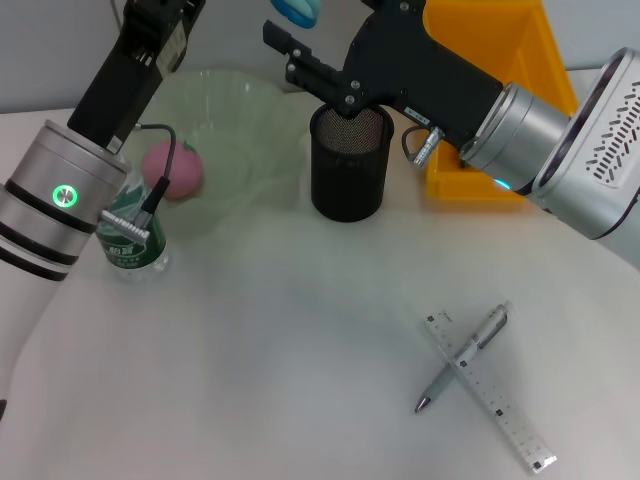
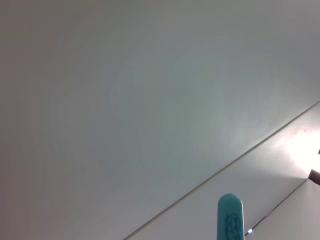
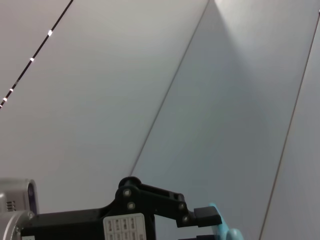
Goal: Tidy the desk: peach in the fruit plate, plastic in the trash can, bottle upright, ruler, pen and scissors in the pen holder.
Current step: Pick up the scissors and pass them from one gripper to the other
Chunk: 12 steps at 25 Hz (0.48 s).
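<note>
Step in hand: scissors into the pen holder (image 1: 348, 165). The left tool (image 3: 207, 222) is up behind and above the pen holder and looks clamped on the blue handle of the scissors (image 1: 295, 10). The blades aren't visible. The right tool (image 1: 292, 55) is high above the pen holder, up at the scissors, fingers spread, holding nothing.

The peach (image 1: 175, 170) sits in the fruit plate (image 1: 250, 100), left of the pen holder. The bottle (image 1: 130, 240) stands upright, further left. The ruler (image 1: 490, 395) and pen (image 1: 465, 358) lie crossed on the desk (image 1: 280, 380), well in front and to the right of the pen holder. The yellow trash can (image 1: 500, 60) is just right of it.

To do it well: close the right tool on the scissors first, then let the left tool release them. Centre the scissors over the mesh cup with the blades down, lower them inside the rim, then let go. Don't knock the holder, it probably tips easily.
</note>
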Each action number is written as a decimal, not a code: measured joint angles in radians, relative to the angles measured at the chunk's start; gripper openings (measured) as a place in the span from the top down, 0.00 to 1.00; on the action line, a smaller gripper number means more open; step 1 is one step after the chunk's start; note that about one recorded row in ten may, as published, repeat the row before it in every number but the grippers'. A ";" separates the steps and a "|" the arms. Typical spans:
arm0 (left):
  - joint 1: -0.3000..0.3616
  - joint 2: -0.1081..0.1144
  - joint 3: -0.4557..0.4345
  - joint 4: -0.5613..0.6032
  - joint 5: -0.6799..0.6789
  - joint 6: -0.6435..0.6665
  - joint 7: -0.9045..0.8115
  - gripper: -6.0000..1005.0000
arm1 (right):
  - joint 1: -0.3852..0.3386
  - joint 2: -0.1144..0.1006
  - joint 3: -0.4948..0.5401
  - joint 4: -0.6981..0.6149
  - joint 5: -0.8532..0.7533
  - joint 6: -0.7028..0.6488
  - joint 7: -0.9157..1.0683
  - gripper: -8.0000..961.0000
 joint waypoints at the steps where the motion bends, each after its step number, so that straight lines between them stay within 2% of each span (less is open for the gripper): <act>1: 0.000 0.000 0.000 0.001 0.000 0.000 0.000 0.72 | 0.000 0.000 0.000 0.000 0.000 0.000 0.000 0.29; 7: 0.000 0.000 0.000 -0.001 0.002 0.001 0.008 0.72 | 0.000 0.000 0.000 0.000 0.000 0.000 0.000 0.34; 12: 0.000 0.000 0.000 0.000 0.003 0.001 0.008 0.71 | 0.004 0.000 0.002 0.000 0.000 0.003 0.000 0.57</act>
